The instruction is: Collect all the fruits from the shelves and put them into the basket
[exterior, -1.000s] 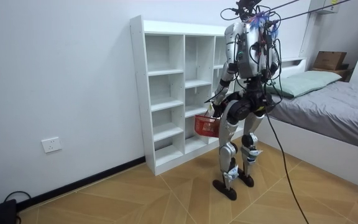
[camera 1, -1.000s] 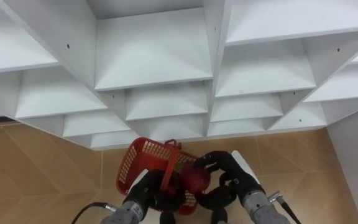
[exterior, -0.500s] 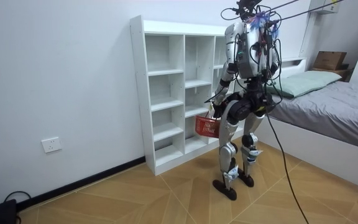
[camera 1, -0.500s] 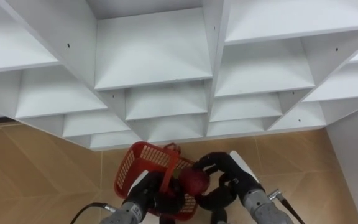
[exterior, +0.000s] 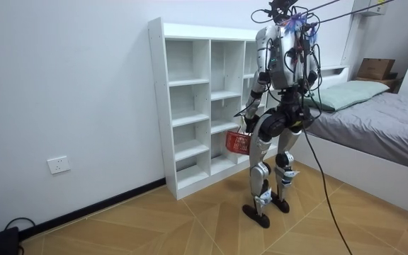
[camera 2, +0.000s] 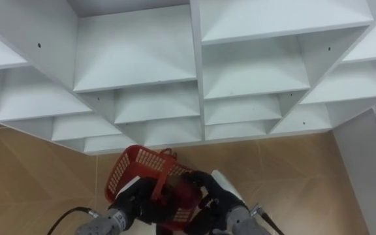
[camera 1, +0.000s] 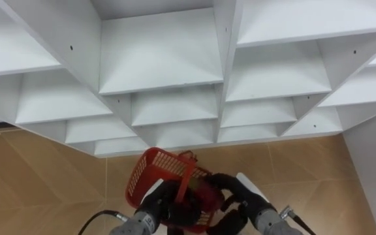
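Observation:
A red plastic basket (camera 1: 154,172) hangs low in front of me, above the wooden floor. My left hand (camera 1: 164,201) is shut on its upright handle (camera 1: 184,175). My right hand (camera 1: 235,190) reaches in over the basket's right rim, fingers opening round a dark red fruit (camera 1: 204,196) that sits inside the rim. In the right eye view the basket (camera 2: 130,168) and the fruit (camera 2: 185,193) show the same way. The white closet (camera 1: 168,72) with its open compartments rises before me. In the room view I stand upright facing it, with the basket (exterior: 238,142) at hip height.
A white panel (camera 1: 374,163) stands close at the right. In the room view a bed (exterior: 374,120) lies behind me at the room view's right, and a wall socket (exterior: 59,165) sits low at its left. Wooden floor (exterior: 154,227) stretches out from the closet.
My right hand has carried the red fruit left and down, from beside the basket to inside its rim. The basket has shifted slightly toward that hand.

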Robot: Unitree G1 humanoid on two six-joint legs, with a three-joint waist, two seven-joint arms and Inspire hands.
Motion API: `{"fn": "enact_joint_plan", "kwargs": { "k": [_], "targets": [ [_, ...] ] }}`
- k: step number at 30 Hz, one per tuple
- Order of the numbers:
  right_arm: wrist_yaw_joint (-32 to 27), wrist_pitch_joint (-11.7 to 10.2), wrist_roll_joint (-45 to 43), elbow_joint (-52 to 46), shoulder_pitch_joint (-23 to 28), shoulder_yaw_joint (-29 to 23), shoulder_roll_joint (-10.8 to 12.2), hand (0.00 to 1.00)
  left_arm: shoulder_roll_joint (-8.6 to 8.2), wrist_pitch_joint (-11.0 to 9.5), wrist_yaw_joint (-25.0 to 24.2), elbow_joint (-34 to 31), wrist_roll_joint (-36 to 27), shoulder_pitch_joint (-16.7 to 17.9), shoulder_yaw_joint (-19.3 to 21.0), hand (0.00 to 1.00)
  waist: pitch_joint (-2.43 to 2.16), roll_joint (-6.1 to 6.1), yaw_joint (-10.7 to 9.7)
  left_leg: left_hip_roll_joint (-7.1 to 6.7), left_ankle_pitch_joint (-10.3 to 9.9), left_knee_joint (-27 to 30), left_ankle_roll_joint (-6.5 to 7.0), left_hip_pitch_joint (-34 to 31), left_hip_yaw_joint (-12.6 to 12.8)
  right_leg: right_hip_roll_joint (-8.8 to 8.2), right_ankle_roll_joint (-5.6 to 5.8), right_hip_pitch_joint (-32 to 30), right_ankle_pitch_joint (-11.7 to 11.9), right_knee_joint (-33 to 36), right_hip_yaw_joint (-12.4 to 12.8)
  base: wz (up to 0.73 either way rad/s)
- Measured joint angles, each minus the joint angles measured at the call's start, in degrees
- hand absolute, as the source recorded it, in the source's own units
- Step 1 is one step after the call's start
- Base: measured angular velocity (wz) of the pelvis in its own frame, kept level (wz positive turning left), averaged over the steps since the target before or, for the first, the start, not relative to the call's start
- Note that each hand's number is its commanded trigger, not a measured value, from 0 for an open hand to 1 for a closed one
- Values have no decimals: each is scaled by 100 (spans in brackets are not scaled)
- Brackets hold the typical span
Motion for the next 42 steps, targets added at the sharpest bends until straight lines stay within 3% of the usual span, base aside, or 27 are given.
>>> {"fn": "enact_joint_plan", "kwargs": {
  "k": [8,20,28,42],
  "targets": [
    [166,32,-5,-4,-18,89,27,0,-2,-2,-129,-57,-6,-2,-4,100,-18,-59,1,0,2,19,0,10,3,0,0,14,4,10,2,0],
    [242,32,-5,18,-32,89,32,0,-30,-29,-204,-62,-18,-51,-5,100,1,-126,-3,1,2,46,0,11,3,1,0,22,6,19,4,0],
    [247,32,-6,19,-28,88,36,0,-23,-157,-222,-62,-205,-54,-61,100,5,-133,-4,1,2,45,0,8,5,2,1,22,5,7,7,0],
    [243,40,-205,91,-89,69,5,0,128,-187,-55,45,-206,-62,-50,100,12,-142,-1,-6,2,-2,0,159,36,5,2,149,5,-2,13,0]
  ]
}}
